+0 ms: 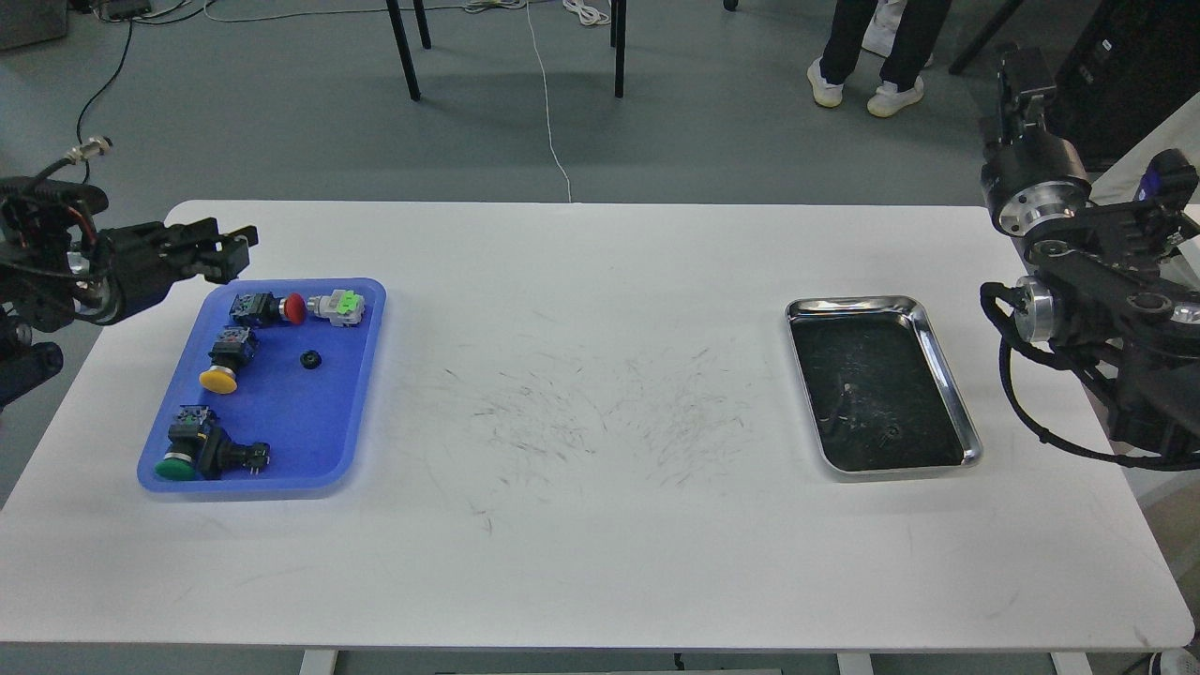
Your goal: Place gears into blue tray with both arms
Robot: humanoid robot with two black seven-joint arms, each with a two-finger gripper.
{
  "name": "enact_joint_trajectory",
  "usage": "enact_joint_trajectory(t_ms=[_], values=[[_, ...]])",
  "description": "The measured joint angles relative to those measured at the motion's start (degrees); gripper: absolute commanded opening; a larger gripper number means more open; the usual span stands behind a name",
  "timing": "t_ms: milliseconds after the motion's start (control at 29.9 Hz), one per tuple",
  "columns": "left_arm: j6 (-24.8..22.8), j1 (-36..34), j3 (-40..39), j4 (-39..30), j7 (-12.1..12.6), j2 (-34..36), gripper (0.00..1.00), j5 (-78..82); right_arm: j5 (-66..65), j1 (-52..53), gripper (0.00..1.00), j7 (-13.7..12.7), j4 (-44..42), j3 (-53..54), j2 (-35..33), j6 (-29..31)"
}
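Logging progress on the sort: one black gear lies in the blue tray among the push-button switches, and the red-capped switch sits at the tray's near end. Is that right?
Not quite. The gear does lie in the blue tray among the switches, but the red-capped switch sits at the tray's far end, close to the left claw. The switch at the near end has a green cap. The head view shows this.

At the left of the frame we see the blue tray point(281, 427) lying on the table point(600, 525), and well apart at the right lies the steel tray point(947, 375). In the blue tray one gear point(310, 358) sits right of centre, with two switches point(302, 307) along the upper edge, one point(228, 362) left of the gear and one point(208, 452) in the lower left corner. Our left gripper point(230, 246) hangs just above the blue tray's upper left corner.
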Motion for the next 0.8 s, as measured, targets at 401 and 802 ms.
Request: enact_joint_trajectory(t_ms=[401, 802], values=[[-11.51, -1.77, -23.88, -0.11, -0.01, 0.80, 0.84, -26.03, 0.00, -0.05, 0.89, -0.18, 4.42, -0.36, -3.28, -1.28], [-15.24, 2.22, -29.02, -2.90, -0.01, -1.71, 0.98, -42.16, 0.00, -0.21, 0.93, -0.27, 11.80, -1.37, -9.78, -1.53]])
